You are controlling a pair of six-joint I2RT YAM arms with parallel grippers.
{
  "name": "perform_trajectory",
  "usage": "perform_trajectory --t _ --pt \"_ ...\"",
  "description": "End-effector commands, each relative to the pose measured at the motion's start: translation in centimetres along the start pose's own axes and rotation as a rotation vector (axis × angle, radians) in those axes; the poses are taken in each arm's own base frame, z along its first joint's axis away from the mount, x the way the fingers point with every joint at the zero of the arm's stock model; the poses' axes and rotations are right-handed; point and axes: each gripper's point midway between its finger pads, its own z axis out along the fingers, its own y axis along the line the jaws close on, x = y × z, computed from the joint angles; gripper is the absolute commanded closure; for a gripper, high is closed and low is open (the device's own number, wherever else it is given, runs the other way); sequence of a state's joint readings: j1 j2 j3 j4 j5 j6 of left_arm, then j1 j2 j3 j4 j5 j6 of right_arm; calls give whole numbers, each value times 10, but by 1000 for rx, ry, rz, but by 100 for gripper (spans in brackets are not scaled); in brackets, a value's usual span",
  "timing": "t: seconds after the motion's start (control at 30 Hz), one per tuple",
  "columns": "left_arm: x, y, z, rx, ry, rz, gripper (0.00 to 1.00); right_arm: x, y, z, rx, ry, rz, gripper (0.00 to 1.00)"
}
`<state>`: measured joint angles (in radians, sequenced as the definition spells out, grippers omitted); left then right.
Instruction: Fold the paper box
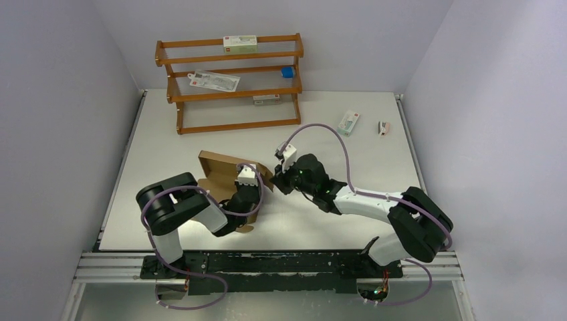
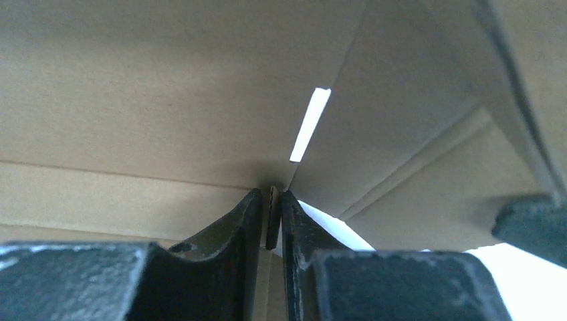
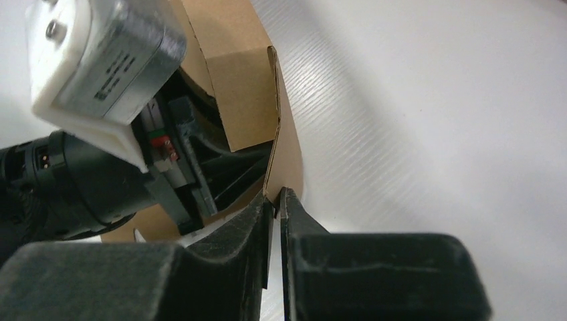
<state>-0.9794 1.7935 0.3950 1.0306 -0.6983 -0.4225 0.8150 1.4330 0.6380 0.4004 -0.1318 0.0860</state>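
Note:
The paper box [image 1: 217,166] is a brown cardboard sheet, partly folded up, at the middle of the table. My left gripper [image 1: 251,194] reaches into it from the near side. In the left wrist view its jaws [image 2: 273,212] are shut on a thin corrugated wall edge, with brown panels [image 2: 167,100] filling the view. My right gripper [image 1: 279,179] is at the box's right end. In the right wrist view its jaws [image 3: 275,200] are shut on the lower edge of an upright flap [image 3: 284,127], with the left arm's wrist [image 3: 100,60] just beyond it.
A wooden rack [image 1: 231,83] stands at the back with printed cartons and a blue item [image 1: 287,71] on its shelves. A white-and-green carton [image 1: 348,122] and a small object [image 1: 383,127] lie at the back right. Grey walls close in both sides.

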Motion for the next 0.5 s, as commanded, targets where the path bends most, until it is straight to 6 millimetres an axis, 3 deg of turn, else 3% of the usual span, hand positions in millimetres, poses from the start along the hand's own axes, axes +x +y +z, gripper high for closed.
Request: perform_trajectory --t 0.0,0.47 --pt "13 5 2 0 52 -32 79 -10 12 -3 -34 -44 41 87" --pt "17 0 4 62 78 -4 85 -63 -13 -20 116 -33 -84 63"
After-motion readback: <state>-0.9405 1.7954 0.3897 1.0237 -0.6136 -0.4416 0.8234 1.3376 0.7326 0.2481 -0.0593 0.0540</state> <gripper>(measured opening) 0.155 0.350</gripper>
